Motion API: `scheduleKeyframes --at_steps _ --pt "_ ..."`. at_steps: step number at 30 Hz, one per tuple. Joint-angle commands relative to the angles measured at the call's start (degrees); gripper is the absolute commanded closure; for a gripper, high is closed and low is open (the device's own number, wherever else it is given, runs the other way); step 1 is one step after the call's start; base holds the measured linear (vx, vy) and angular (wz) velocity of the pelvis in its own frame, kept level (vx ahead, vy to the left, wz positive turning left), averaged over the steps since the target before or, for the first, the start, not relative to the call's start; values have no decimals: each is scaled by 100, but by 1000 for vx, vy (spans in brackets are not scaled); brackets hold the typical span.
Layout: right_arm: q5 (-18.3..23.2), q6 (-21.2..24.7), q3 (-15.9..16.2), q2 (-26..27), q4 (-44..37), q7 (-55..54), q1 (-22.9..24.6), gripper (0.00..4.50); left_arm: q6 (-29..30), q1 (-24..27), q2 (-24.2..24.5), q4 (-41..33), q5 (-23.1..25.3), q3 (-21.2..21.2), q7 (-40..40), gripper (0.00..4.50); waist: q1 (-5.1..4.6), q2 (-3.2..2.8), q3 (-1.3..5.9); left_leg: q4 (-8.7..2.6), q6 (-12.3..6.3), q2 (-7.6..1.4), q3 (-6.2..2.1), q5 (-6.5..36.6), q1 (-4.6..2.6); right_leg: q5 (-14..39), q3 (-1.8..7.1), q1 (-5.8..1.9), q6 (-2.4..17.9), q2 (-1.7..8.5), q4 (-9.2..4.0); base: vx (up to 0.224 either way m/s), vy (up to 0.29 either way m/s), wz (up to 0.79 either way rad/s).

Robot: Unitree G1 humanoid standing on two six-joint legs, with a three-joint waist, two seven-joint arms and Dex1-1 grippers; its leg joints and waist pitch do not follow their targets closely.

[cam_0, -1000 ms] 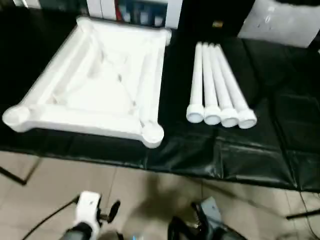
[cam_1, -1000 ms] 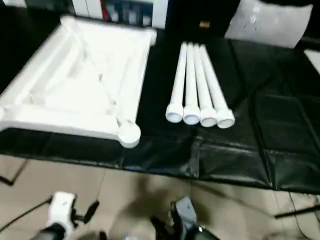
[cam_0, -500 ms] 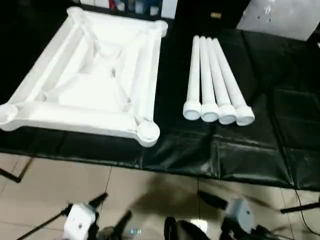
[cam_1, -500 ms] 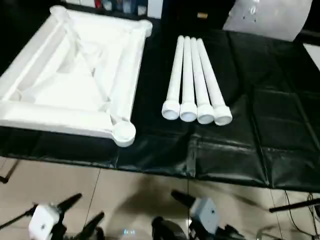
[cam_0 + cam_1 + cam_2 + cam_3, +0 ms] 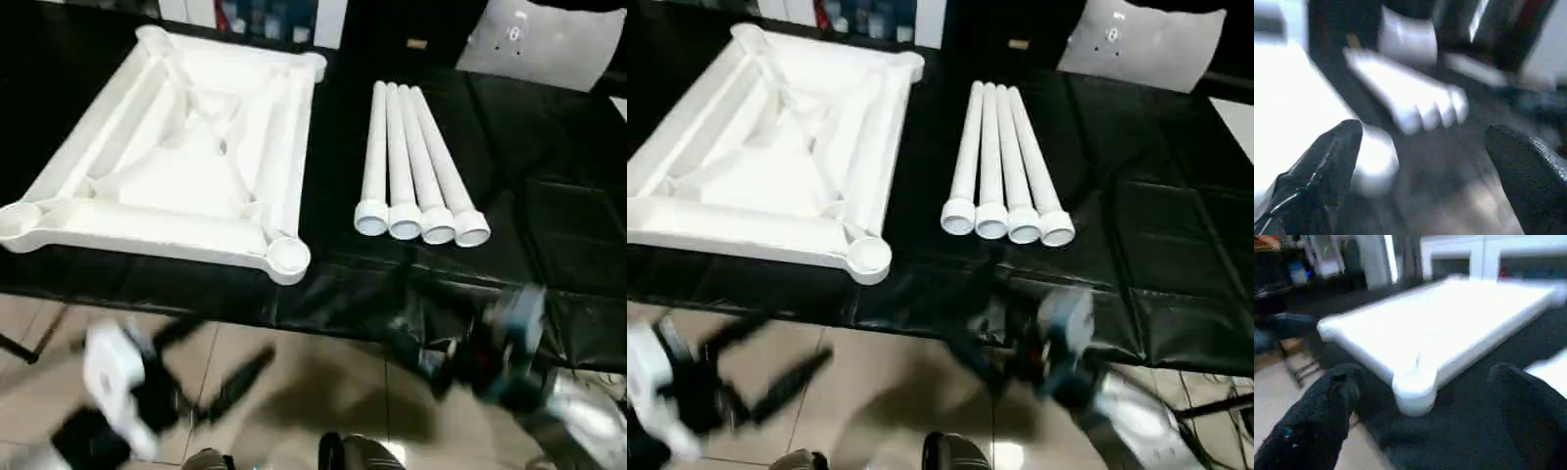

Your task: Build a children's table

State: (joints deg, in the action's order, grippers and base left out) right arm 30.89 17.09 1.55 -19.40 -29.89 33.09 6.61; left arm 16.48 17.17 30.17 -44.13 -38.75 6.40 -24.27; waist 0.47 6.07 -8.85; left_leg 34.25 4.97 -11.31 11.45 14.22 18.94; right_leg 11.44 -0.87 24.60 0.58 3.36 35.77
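1. Nearest, over the tiled floor (image 5: 294,362), the left gripper (image 5: 211,367) and right gripper (image 5: 416,352) hang with jaws spread wide, both empty.
2. Beyond them, on the black-covered bench (image 5: 549,225), the white table top (image 5: 176,157) lies ribbed side up, to the left.
3. To its right, apart from it, four white legs (image 5: 411,162) lie side by side, flared ends toward the bench's front edge.

A bare black strip of table cover (image 5: 338,147) separates the upturned top (image 5: 186,147) from four bunched legs (image 5: 411,162).
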Motion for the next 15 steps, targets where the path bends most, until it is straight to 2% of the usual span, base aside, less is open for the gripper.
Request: scheduleKeyframes --at_steps 1,2,4,5,6,7,8,9,10,11,12,13,14,15 --pt "-104 216 -39 53 -167 -356 -50 0 257 -242 -51 -105 -405 131 414 11 -14 -128 398 -357 -163 -97 -52 -132 19 -21 263 -288 999 215 -284 0 0 0" --pt "-173 220 -15 180 -122 -510 -134 0 312 -466 -155 4 -452 165 604 11 0 -163 436 -351 -130 -95 -67 -175 30 -96 260 -320 988 220 -264 0 0 0" --pt "-333 200 51 301 -61 -652 -199 0 353 -706 -298 150 -388 195 782 11 -24 -109 465 -336 -71 -91 -51 -235 57 -262 268 -336 918 203 -260 0 0 0" --pt "-729 217 213 448 90 -910 -284 0 511 -1078 -494 461 133 151 981 11 -36 -143 516 -327 -27 -88 -49 -118 44 -170 258 -336 860 184 -282 0 0 0" --pt "-844 249 251 475 132 -1001 -307 0 561 -1161 -523 539 321 130 1014 11 -31 -142 516 -324 -31 -83 -52 -58 39 -68 254 -332 828 179 -290 0 0 0" --pt "-1025 310 272 494 210 -1158 -351 0 692 -1308 -580 694 675 47 1121 11 -20 -154 535 -327 -8 -89 -70 30 65 175 263 -361 741 197 -306 0 0 0" --pt "-1339 317 379 440 271 -1329 -417 0 750 -1462 -588 914 1148 -78 1266 11 -4 -154 541 -318 9 -85 -75 69 58 287 267 -365 707 201 -311 0 0 0" --pt "-1836 430 361 516 450 -1956 -540 0 949 -1659 -653 1254 1479 -268 1483 11 0 -167 570 -303 86 -79 -71 88 43 550 262 -333 558 184 -334 0 0 0" --pt "-1836 430 361 516 450 -1956 -540 0 949 -1659 -653 1254 1479 -268 1483 11 0 -167 570 -303 86 -79 -71 88 43 550 262 -333 558 184 -334 0 0 0" --pt "-2046 220 267 712 585 -2349 -606 0 1044 -1748 -611 1385 1598 -352 1790 11 23 -189 584 -304 188 -78 -77 239 63 842 269 -320 478 189 -351 0 0 0" --pt "-1944 606 201 842 617 -2643 -633 0 1075 -1763 -594 1458 1599 -419 1948 11 8 -159 610 -295 198 -64 -78 257 67 872 269 -326 483 178 -345 0 0 0" --pt "-1684 1036 118 918 612 -2789 -668 0 1112 -1813 -560 1492 1569 -525 2158 11 14 -172 616 -308 230 -60 -107 266 91 862 273 -353 487 169 -331 0 0 0" --pt "-1257 1131 47 911 616 -2531 -694 0 1045 -1812 -568 1534 1570 -585 2180 11 7 -131 641 -296 212 -63 -101 292 77 825 273 -349 482 150 -327 0 0 0" --pt "-1162 1019 27 922 642 -2347 -714 0 1013 -1815 -620 1580 1628 -592 2162 11 20 -174 636 -306 174 -86 -113 404 67 802 265 -327 516 156 -322 0 0 0"
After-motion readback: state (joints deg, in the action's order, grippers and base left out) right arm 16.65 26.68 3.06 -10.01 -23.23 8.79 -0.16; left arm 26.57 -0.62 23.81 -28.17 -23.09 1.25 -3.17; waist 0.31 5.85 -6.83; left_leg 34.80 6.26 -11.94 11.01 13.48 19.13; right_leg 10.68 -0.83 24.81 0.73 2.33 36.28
